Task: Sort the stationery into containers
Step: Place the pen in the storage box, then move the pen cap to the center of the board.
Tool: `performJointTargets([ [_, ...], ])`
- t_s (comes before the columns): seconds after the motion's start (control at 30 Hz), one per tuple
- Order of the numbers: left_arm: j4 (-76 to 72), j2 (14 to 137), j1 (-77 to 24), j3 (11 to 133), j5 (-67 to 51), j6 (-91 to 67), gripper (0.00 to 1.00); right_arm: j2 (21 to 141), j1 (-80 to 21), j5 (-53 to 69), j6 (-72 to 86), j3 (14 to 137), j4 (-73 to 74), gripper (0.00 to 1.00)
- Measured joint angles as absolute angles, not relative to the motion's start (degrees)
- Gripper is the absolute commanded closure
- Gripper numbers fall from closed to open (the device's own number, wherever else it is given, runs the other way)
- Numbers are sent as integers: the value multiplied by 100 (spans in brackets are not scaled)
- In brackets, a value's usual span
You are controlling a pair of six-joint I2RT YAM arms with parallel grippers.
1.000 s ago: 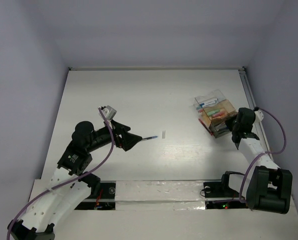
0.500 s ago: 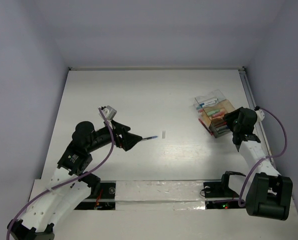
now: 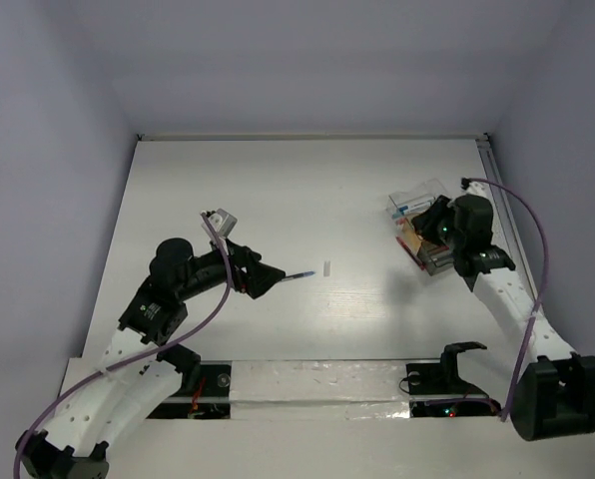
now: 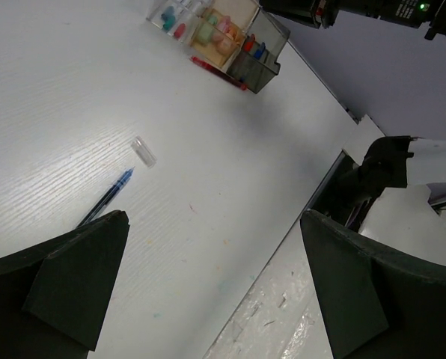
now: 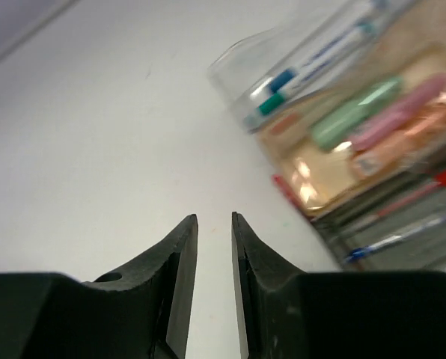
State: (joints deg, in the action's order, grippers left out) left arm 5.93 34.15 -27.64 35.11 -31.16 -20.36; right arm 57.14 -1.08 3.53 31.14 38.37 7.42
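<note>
Three loose bits sit on the bench in the top view: a blue pen and a tiny clear cap just beside its tip, both well apart from the boxes over on the right, and a red pen lying against the boxes' edge. The left tool points at the pen's dark end from close by, and the right tool hangs over the boxes. From the left wrist you can see that tool's jaws spread as wide as they go with nothing in them; the pen lies flat on the bench just ahead, its back end near the left jaw, not gripped. From the right wrist, that tool's jaws are only a narrow slit apart and empty, with the boxes right in front, green and pink markers already lying inside the orange one. My guess on handling: the pen is light and stiff but thin, with a smooth round barrel, so it'll probably roll or skid if nudged. I'd pinch it across the barrel around the middle so it doesn't tip. The cap looks featherweight and slick, so I'd squeeze across its width, gently, or it'll likely shoot out.
</note>
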Motion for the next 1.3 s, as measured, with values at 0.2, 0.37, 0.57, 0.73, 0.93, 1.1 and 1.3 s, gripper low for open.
performJointTargets([
  [0.2,600,3577,-2764,3511,-3096,-2021,1,6528,-1363,183,2486,4532,1376,63],
  [0.37,609,3586,-2764,3511,-3096,-2016,1,7461,-1702,-576,2211,4790,1841,53],
  [0.57,620,3544,-2764,3511,-3098,-2012,1,8213,-1813,-1376,1966,5006,2018,44],
  [0.73,628,3426,-2792,3511,-3098,-2001,1,8766,-1865,-1730,1750,5352,1874,39],
  [0.93,628,3352,-2856,3511,-3098,-1999,1,9548,-1885,-1964,1525,5699,1763,37],
  [1.1,631,3352,-2856,3511,-3096,-1999,1,9885,-1885,-2071,1317,5887,1726,36],
  [1.3,631,3356,-2856,3511,-3096,-1999,1,10208,-1885,-2143,1070,6097,1559,37],
])
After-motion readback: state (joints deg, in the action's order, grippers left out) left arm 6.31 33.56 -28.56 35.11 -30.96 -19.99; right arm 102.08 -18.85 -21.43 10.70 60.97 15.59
